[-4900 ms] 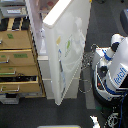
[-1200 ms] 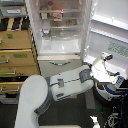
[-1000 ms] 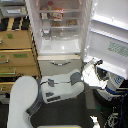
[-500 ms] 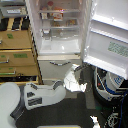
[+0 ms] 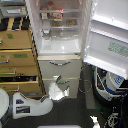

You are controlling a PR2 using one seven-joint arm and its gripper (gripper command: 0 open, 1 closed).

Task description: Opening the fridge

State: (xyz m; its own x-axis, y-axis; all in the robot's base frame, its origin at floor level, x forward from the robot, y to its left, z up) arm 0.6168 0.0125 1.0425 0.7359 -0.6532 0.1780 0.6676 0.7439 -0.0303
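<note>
The tall white fridge stands in the middle of the exterior view. Its large upper door is swung wide open toward the exterior view's right, and the small green sticker shows on it. The lit shelves inside hold a few items. The two lower drawers with curved silver handles are shut. My white arm reaches in from the lower left. Its gripper hangs in front of the lowest drawer, apart from the door. The blur hides whether its fingers are open or shut.
A tan wooden drawer cabinet stands at the fridge's left, with some drawers pulled out. A blue and white round object and cables lie on the dark floor under the open door.
The door went from partly open to wide open. Over the last second my arm drew back from the right, down and to the exterior view's left, and the gripper left the door.
</note>
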